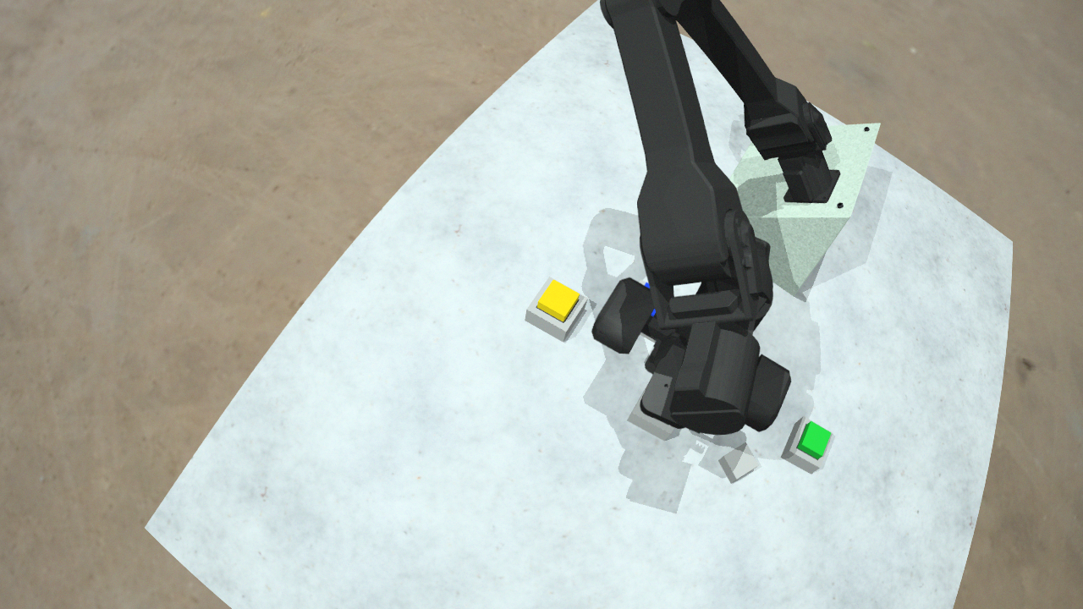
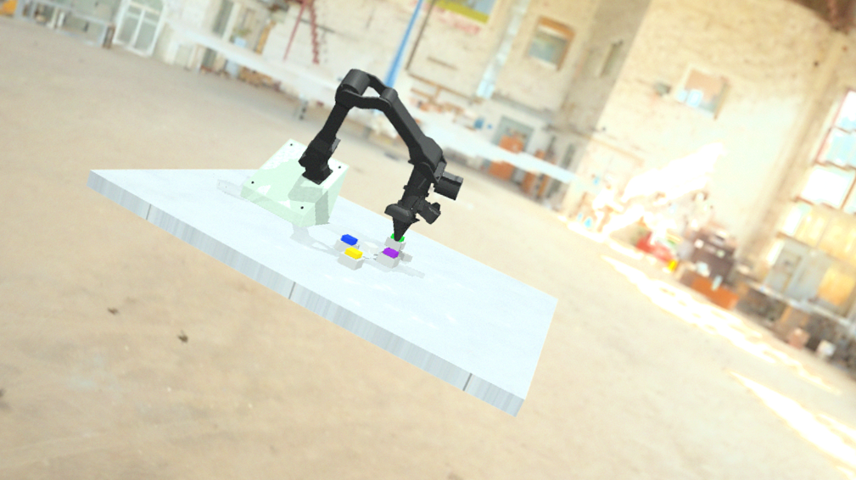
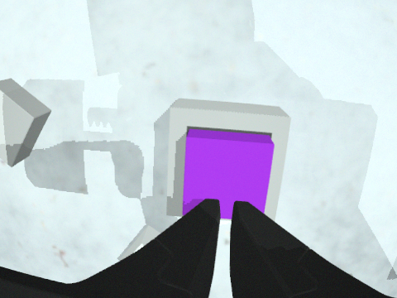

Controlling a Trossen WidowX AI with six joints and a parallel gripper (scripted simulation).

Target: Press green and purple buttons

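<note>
The top view looks steeply down on the table (image 1: 393,424) from close overhead. The exterior view stands far off and low, facing the table's side. The wrist view peers down past the jaws, very near the purple button (image 3: 228,171), which the exterior view shares.

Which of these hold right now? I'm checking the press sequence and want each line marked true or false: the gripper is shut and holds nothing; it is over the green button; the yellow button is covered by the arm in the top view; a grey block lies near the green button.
1. The gripper is shut and holds nothing. True.
2. It is over the green button. False: in the wrist view the fingertips sit at the near edge of the purple button.
3. The yellow button is covered by the arm in the top view. False: it is in plain sight, beside the arm.
4. A grey block lies near the green button. True, and apart from it.
</note>
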